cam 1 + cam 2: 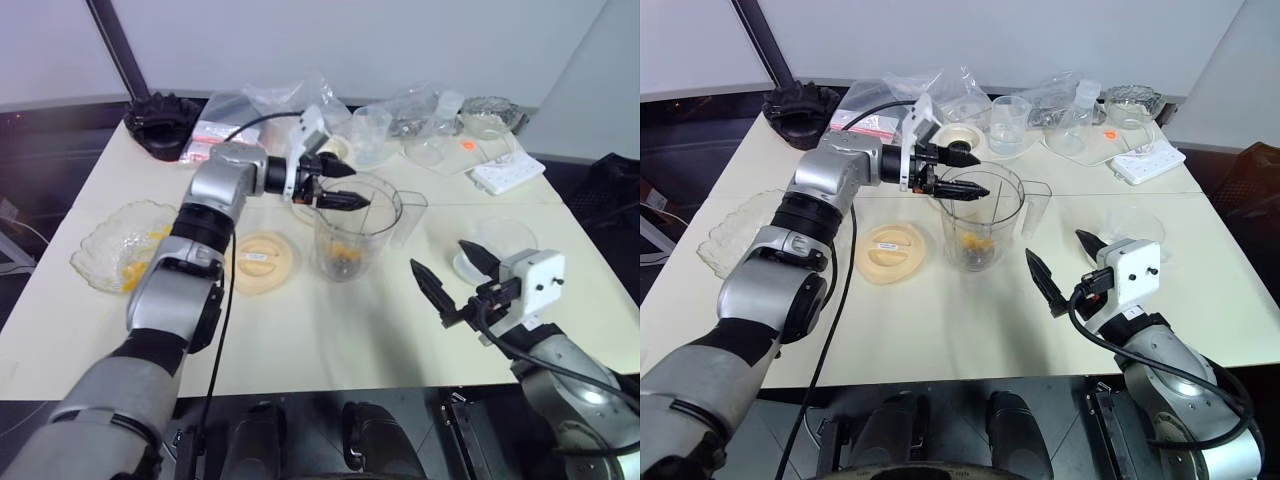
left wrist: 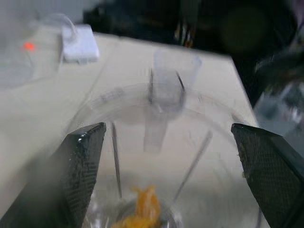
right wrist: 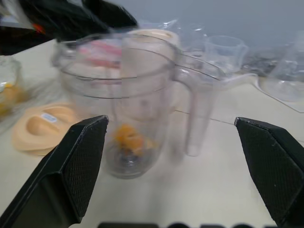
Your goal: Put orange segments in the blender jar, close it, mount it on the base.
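Head views: left claw (image 1: 337,185) hangs over the mouth of the blender jar (image 1: 352,232), fingers spread wide w/ nothing between them, pointing sideways across the rim, prob. so anything let go falls straight in. Jar stands upright mid-surface (image 1: 330,340), handle toward the robot's right. Some orange segments (image 1: 345,254) lie at its bottom; more sit in the scalloped glass bowl (image 1: 112,247) at the left edge, so loading looks only part done. Pale-orange lid (image 1: 262,262) lies flat just beside the jar, on its left, near for the closing step. The cream-white base (image 1: 962,137) sits behind the jar, among plastic bags; jar not yet mounted. Right claw (image 1: 452,278) waits to the jar's right, well apart, wide open, empty, aimed at the jar, maybe to steady it or take the handle later.

Left wrist view: two dark fingers (image 2: 80,166) stand far apart either side of the jar opening, gap empty; orange pieces show below, at the jar's bottom.

Right wrist view: fingers (image 3: 78,166) wide apart, nothing held; jar dead ahead, handle facing this claw, segments around the dark blade, lid beside it on the surface.
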Controlling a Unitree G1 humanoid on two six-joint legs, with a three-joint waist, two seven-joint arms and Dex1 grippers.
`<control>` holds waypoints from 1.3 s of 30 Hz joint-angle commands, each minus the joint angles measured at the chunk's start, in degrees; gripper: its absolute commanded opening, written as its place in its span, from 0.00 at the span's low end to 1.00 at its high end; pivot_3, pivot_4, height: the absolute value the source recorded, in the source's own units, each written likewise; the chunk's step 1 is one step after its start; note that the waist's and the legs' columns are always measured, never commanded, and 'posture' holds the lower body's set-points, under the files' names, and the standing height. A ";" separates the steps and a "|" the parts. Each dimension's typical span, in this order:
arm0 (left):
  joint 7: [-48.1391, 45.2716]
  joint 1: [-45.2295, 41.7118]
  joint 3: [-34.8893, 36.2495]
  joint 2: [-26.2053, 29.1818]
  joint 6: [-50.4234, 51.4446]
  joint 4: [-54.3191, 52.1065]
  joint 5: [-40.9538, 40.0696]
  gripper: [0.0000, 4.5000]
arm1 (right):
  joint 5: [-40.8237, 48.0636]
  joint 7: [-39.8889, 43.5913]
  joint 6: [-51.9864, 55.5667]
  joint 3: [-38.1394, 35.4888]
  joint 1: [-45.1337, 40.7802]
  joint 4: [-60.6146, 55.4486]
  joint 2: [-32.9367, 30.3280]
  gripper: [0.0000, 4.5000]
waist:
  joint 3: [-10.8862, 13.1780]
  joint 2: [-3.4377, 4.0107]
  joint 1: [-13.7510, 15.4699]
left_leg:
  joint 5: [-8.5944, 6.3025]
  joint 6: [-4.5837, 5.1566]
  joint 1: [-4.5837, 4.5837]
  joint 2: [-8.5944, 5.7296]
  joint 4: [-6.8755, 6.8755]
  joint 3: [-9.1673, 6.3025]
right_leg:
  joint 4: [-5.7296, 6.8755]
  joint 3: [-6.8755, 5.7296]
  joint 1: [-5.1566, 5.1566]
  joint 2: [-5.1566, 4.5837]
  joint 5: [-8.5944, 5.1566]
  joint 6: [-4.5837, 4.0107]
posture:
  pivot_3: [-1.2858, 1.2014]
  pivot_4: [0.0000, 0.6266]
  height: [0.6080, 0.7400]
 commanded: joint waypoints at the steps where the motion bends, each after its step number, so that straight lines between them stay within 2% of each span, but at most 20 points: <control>1: -0.02 -1.57 5.58 1.26 5.29 -9.01 -6.92 0.99 | -3.66 -0.92 -3.53 -0.68 1.41 1.31 1.20 1.00 | 0.00 0.01 -0.04 | -0.01 0.02 0.00 0.00 -0.02 0.00 | -0.01 0.00 0.00 0.01 -0.01 0.03 | 0.52 0.24 1.00; 4: 1.80 2.26 8.82 3.32 11.57 -17.97 -11.59 0.99 | -5.53 -1.47 -5.70 -0.32 3.87 2.54 3.35 1.00 | 0.00 0.08 -0.27 | -0.03 0.04 0.01 0.01 -0.09 0.00 | -0.01 0.00 -0.01 0.02 -0.04 0.06 | 0.52 0.24 1.00; 7: 8.00 8.70 12.35 4.96 18.50 -31.04 -16.33 0.99 | -9.04 -5.12 -8.55 -1.67 5.41 4.92 7.06 1.00 | -0.04 0.19 -1.10 | -0.03 0.04 0.09 0.05 -0.15 -0.01 | 0.03 0.01 0.01 0.04 -0.05 0.08 | 0.52 0.24 1.00; 11: 14.75 18.14 13.38 5.30 22.49 -44.80 -19.66 0.99 | -13.00 -3.44 -9.61 -3.08 5.60 8.54 4.08 1.00 | -0.03 0.20 -1.38 | -0.02 0.04 0.17 0.07 -0.07 -0.02 | 0.16 0.07 0.03 -0.03 -0.04 0.08 | 0.52 0.24 1.00; 15: 14.22 27.80 10.10 9.22 24.68 -57.14 -22.19 0.99 | -14.59 -4.05 -8.53 -7.86 5.82 12.53 2.02 1.00 | -0.03 0.21 -1.39 | -0.02 0.04 0.21 0.06 0.04 0.00 | 0.18 0.08 0.09 -0.05 -0.03 0.05 | 0.52 0.24 1.00; 18: 14.58 31.08 7.73 11.45 24.61 -61.08 -22.59 0.99 | -16.15 -5.19 -7.49 -10.60 5.34 16.23 1.14 1.00 | -0.03 0.21 -1.10 | -0.02 0.03 0.20 0.05 0.01 0.00 | 0.17 0.05 0.10 -0.03 -0.04 0.03 | 0.52 0.24 1.00; 24: 16.59 34.95 5.13 14.21 21.57 -62.82 -20.92 0.99 | -15.43 -6.15 -7.27 -14.42 -5.24 33.77 -0.08 1.00 | 0.01 0.29 -1.58 | -0.02 0.03 0.29 0.03 0.03 0.02 | 0.11 0.17 0.13 -0.08 0.01 -0.05 | 0.52 0.24 1.00; 30: 17.13 35.85 3.65 16.04 20.41 -62.39 -20.59 0.99 | -17.99 -4.80 -13.56 -12.67 -14.80 50.15 -2.32 1.00 | 0.07 0.46 -1.66 | -0.02 0.04 0.27 0.01 -0.04 0.07 | 0.13 0.16 0.11 0.05 0.00 -0.03 | 0.52 0.24 1.00; 39: 16.71 37.82 1.20 18.58 19.33 -63.51 -20.50 0.99 | -19.32 -3.18 -19.23 -12.48 -19.32 60.89 -5.24 1.00 | 0.08 0.50 -1.54 | -0.02 0.04 0.22 -0.04 -0.10 0.09 | 0.10 0.19 0.10 0.00 -0.06 0.07 | 0.52 0.24 1.00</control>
